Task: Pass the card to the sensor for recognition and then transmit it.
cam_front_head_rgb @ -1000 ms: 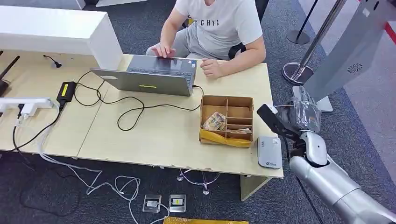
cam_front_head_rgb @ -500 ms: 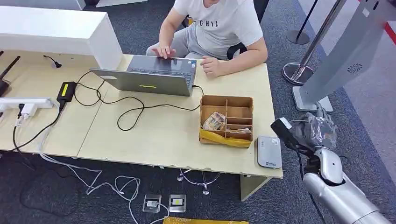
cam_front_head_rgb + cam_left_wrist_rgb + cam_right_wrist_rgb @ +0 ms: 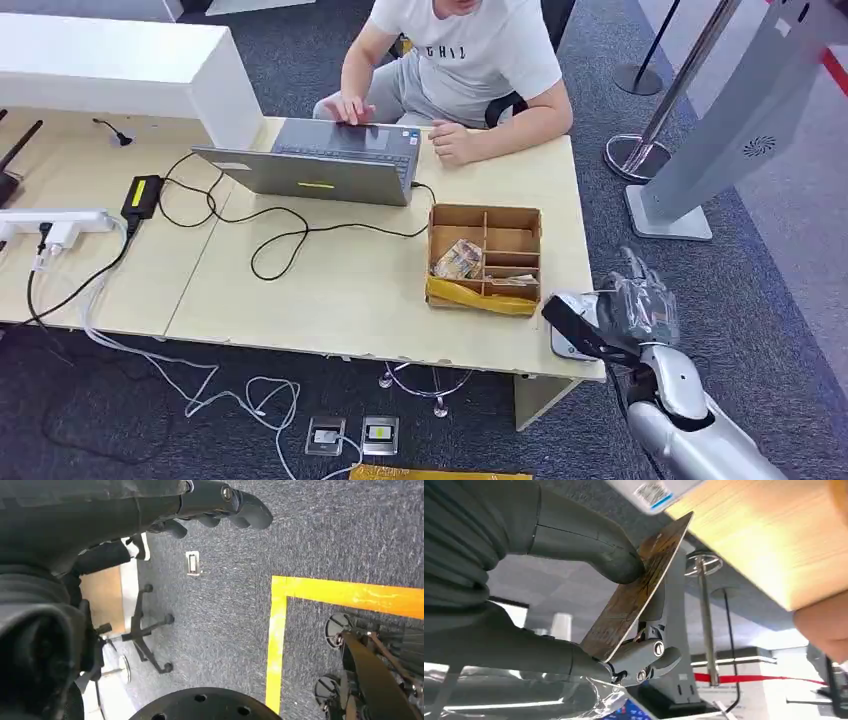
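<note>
- The robot's right hand (image 3: 632,315), wrapped in clear plastic film, pinches a dark, flat rectangular card (image 3: 578,328) between thumb and fingers, holding it over the small white card-reader sensor (image 3: 562,345) at the table's 4 o'clock corner.
- In the right wrist view the card (image 3: 639,587) is tilted, its tip close to the reader's labelled white face (image 3: 651,492); contact cannot be confirmed.
- The left hand (image 3: 200,502) hangs over grey carpet, fingers open, nothing in them.
- Progress, as judged: the card is picked up and presented at the sensor, so recognition looks under way; the handover is not yet done.
- A person in a white T-shirt (image 3: 465,50) sits at 12 o'clock, one hand on a grey laptop (image 3: 320,165), the likely recipient.
- Edges: the reader sits at the pale wooden table (image 3: 330,290) edge, part of it hidden by the right wrist camera.
- A brown cardboard divider box (image 3: 487,258) stands just beside the reader at 11 o'clock, narrowing any path across the table.
- Room: carpet lies open at 3 o'clock, though a silver stanchion base (image 3: 632,155) and a white slanted kiosk (image 3: 720,130) stand at 1 o'clock.
</note>
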{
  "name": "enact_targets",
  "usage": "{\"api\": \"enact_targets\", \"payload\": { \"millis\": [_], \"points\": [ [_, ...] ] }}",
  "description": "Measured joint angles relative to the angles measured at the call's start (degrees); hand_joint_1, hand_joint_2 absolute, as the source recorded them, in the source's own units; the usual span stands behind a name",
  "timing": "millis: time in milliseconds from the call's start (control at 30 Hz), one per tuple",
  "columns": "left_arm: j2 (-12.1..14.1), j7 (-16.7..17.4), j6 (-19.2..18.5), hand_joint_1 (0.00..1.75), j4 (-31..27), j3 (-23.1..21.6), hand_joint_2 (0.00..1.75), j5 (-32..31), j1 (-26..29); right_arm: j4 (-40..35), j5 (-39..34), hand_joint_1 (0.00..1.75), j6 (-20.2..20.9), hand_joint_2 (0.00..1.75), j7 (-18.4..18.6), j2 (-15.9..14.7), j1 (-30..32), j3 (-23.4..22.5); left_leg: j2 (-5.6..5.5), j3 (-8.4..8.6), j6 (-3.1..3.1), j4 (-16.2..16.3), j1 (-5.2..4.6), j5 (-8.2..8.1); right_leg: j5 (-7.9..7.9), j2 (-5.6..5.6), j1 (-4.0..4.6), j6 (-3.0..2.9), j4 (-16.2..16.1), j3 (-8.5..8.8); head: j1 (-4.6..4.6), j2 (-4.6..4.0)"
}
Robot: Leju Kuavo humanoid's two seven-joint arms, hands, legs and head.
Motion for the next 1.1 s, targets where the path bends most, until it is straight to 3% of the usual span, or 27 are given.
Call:
{"api": "enact_targets", "payload": {
  "millis": [400, 533, 1100],
  "points": [
    [0.0, 1.6, 1.4, 0.00, 0.0, -0.8, 0.00, 2.6, -0.1, 7.5, -7.1, 1.75, -1.5, 1.75, -4.0, 5.4, -3.0, 2.5, -0.01, -0.01, 0.00, 0.0, -0.01, 0.01, 0.00, -0.02, -0.01, 0.00, 0.0, 0.01, 0.00, 0.00],
    [0.0, 1.6, 1.5, 0.00, 0.0, -1.0, 0.00, 3.3, -0.1, 11.4, -11.1, 1.75, -3.8, 1.75, -4.9, 6.0, -4.3, 2.7, -0.01, -0.01, 0.00, 0.0, -0.01, 0.01, 0.00, -0.03, -0.01, 0.00, 0.0, 0.00, 0.00, 0.00],
    [0.0, 2.5, 2.3, 0.00, 0.0, -1.8, 0.00, 5.1, -0.1, 20.5, -16.2, 1.75, -6.9, 1.75, -5.7, 7.2, -6.1, 2.6, -0.01, 0.02, 0.00, 0.0, -0.01, 0.01, 0.00, -0.02, -0.01, 0.00, 0.0, 0.01, 0.00, 0.00]
  ]
}}
